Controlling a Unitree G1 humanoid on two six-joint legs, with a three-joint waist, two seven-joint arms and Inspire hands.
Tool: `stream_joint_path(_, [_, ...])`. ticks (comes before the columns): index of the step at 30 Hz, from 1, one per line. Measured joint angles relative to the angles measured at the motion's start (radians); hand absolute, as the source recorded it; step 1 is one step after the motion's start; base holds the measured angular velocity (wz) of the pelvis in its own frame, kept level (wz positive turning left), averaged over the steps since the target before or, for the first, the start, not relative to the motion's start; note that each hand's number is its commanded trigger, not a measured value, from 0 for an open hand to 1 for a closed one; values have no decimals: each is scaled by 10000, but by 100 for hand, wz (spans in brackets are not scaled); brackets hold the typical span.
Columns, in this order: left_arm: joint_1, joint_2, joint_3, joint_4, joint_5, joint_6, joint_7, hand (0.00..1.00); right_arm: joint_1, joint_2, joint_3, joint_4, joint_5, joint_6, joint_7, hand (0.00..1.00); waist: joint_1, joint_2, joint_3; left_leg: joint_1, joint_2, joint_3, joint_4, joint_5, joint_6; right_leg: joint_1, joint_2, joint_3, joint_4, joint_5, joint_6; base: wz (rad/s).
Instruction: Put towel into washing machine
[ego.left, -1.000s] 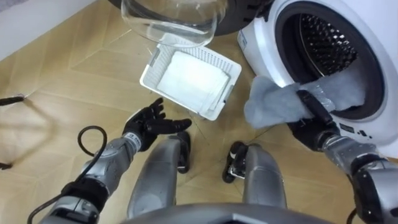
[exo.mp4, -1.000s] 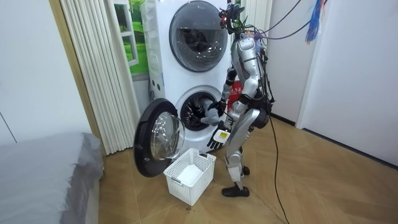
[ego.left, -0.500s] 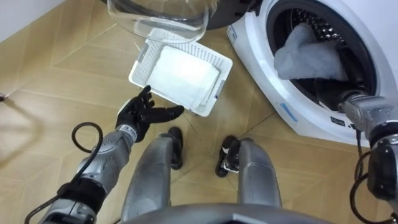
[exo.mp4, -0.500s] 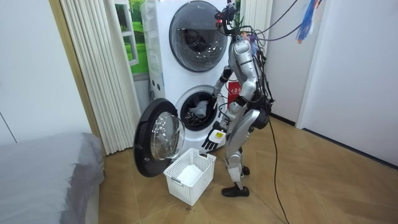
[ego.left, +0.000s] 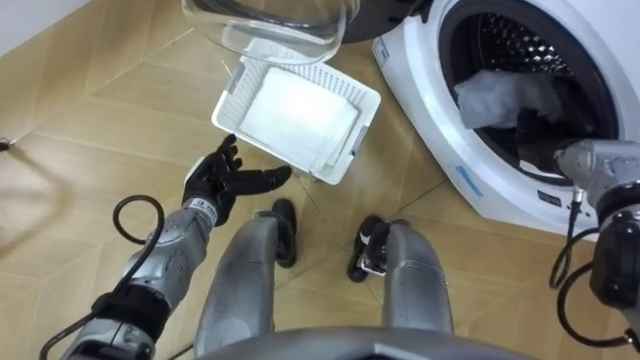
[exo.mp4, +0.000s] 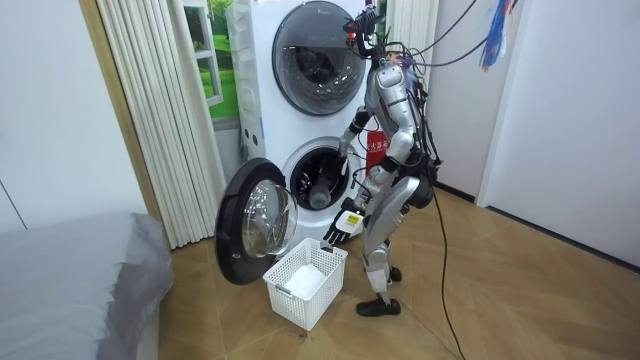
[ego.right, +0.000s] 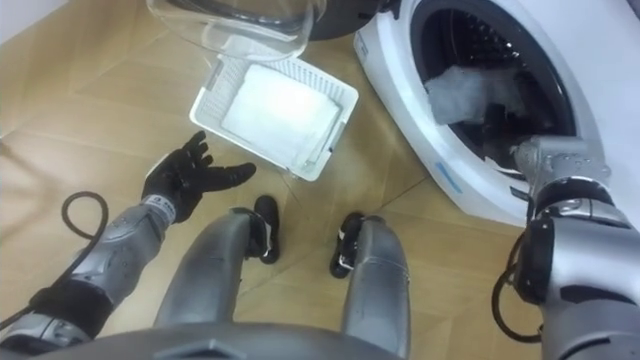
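Observation:
The grey towel (ego.left: 503, 97) lies inside the drum of the lower washing machine (ego.left: 446, 140), bunched just inside the opening. My right arm reaches through the round opening, and my right hand (ego.left: 536, 126) is a dark shape in the drum, just right of the towel (ego.right: 463, 93). Its fingers are hidden there. My left hand (ego.left: 224, 181) hangs open over the wooden floor, beside my left knee and near the basket. In the room view I stand close in front of the washing machine (exo.mp4: 318, 178) with my right arm in its opening.
A white plastic laundry basket (ego.left: 238, 92) holding a white cloth sits on the floor left of the machine. The machine's glass door (ego.left: 268, 24) stands swung open above the basket. A second machine (exo.mp4: 312, 50) is stacked on top. A grey bed (exo.mp4: 70, 280) lies at the room view's left.
The towel has gone from the drum's mouth to just inside and now lies lower. My right hand has followed it in. My left hand has barely moved.

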Motion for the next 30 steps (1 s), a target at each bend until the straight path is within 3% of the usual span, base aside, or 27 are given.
stream_joint_path(8, [-230,-24,-29,78,538,-159,69,0,210,1,-228,-265,321,-796,-449,0,-6,275,-16,-35,21,-57,0,-15,82,229,-86,-295,-211,-3,85,9])
stream_joint_path(15, [-430,-44,12,348,634,-208,117,0,497,61,-330,-343,300,-902,-502,0,39,389,-21,413,9,-29,-407,-18,112,718,-69,-370,-583,32,163,1])
stream_joint_path(19, [-387,-53,150,471,768,-254,172,0,792,403,-596,-419,299,-1271,-660,0,82,454,-22,935,78,-32,-724,-17,106,1342,103,-480,-1135,88,201,1])
stream_joint_path(24, [-185,-54,478,935,1535,-404,-9,0,1580,649,-665,-565,274,-1423,-32,0,174,575,-62,1749,140,78,-1185,-15,96,2207,237,-533,-1777,183,282,-5])
stream_joint_path(30, [437,4,1262,1908,2326,-692,-313,0,2843,1004,-564,-260,-777,-1423,1764,0,283,736,-122,3266,135,218,-2231,42,2,3722,462,-560,-2918,375,390,-4])
